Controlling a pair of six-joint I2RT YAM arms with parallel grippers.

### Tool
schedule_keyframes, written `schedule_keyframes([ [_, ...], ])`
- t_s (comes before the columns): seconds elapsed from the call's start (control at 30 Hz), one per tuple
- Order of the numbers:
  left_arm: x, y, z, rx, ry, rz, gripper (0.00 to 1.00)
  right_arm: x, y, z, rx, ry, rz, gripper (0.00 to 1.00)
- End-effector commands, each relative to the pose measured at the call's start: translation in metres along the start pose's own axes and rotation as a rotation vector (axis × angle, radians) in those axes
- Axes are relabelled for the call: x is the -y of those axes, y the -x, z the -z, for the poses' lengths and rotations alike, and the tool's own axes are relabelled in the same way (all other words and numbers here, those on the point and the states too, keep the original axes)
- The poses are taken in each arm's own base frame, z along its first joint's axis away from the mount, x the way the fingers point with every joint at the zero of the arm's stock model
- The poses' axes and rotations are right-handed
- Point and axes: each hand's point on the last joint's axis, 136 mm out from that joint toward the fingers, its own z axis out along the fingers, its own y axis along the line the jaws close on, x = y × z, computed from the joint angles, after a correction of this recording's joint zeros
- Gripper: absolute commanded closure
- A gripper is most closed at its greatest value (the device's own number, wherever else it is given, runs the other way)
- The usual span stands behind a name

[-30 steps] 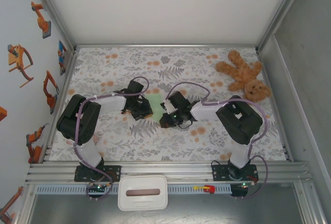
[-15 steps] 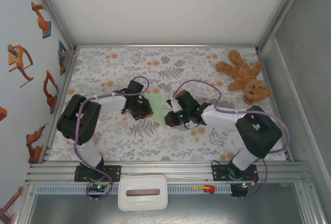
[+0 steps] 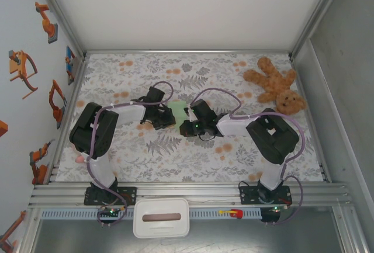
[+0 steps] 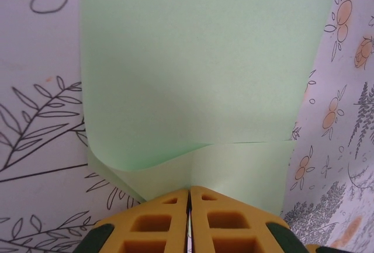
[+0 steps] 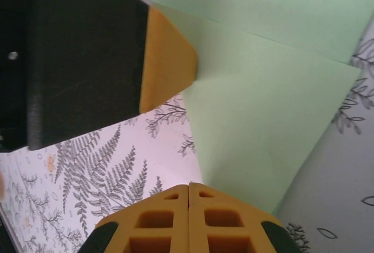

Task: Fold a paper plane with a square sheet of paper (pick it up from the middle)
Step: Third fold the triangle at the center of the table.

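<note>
Currently both grippers are at the sheet of paper (image 4: 198,60), which sits mid-table (image 3: 193,153) between them, left gripper on its left side and right gripper on its right.

Left gripper (image 4: 189,197): jaws slightly parted over the near part of the sheet in its wrist view. That part lies flat on the table, with a loose flap curling just left of the fingers. It reads as just contact, not a real grasp.

Right gripper (image 5: 188,190): jaws pressed fully together. The paper runs right up to its tip and partly under it. Can't tell whether it is pinching the sheet or only pinning it down. The left gripper's yellow fingertip (image 5: 166,60) shows in that view, touching the opposite edge.

Likely reasoning for the setup: thin paper has no stiffness, so one side anchors while the other lifts and carries an edge over. Holding from opposite sides keeps the sheet from sliding on the patterned cloth. One crease line is visible with a layer lying over another, so the fold is partway. No pointed dart shape yet.

Risks, as a judgement: pulling apart could tear or slip the sheet, and the curled flap could crease in the wrong place if pressed now.

Teddy bear (image 3: 274,86) is at the far right, well apart, not in the way.
</note>
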Motion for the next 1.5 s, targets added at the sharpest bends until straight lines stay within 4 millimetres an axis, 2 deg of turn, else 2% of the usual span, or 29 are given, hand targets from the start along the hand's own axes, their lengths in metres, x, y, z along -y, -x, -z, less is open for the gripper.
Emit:
schedule_keyframes([
  [0.0, -0.003, 0.003, 0.005, 0.010, 0.032, -0.033, 0.89, 0.008, 0.011, 0.000, 0.024, -0.032, -0.030, 1.00],
  [0.23, 0.017, 0.010, 0.019, 0.039, -0.032, -0.052, 0.88, 0.024, -0.001, -0.010, -0.041, -0.088, -0.053, 1.00],
  [0.37, 0.035, 0.014, 0.029, 0.070, -0.103, -0.057, 0.86, 0.030, -0.006, -0.012, -0.061, -0.116, -0.067, 1.00],
  [0.43, 0.037, 0.015, 0.030, 0.083, -0.106, -0.058, 0.85, 0.033, -0.008, -0.012, -0.067, -0.131, -0.071, 1.00],
  [0.67, 0.033, 0.008, 0.010, 0.078, -0.049, -0.017, 0.85, 0.038, -0.009, -0.012, -0.075, -0.156, -0.095, 1.00],
  [0.9, 0.040, 0.008, -0.009, 0.067, -0.067, 0.001, 0.85, 0.044, -0.014, -0.015, -0.086, -0.177, -0.131, 1.00],
  [1.03, 0.025, 0.006, -0.015, 0.088, -0.022, 0.008, 0.86, 0.051, -0.019, -0.016, -0.103, -0.203, -0.165, 1.00],
  [1.2, -0.004, 0.006, -0.017, 0.128, 0.045, 0.003, 0.86, 0.073, -0.040, -0.017, -0.176, -0.304, -0.238, 1.00],
  [1.33, -0.021, 0.015, -0.013, 0.179, 0.033, 0.007, 0.86, 0.088, -0.059, -0.014, -0.231, -0.377, -0.297, 1.00],
  [1.47, -0.032, 0.027, -0.005, 0.228, 0.000, -0.002, 0.85, 0.100, -0.070, -0.010, -0.260, -0.431, -0.340, 1.00],
])
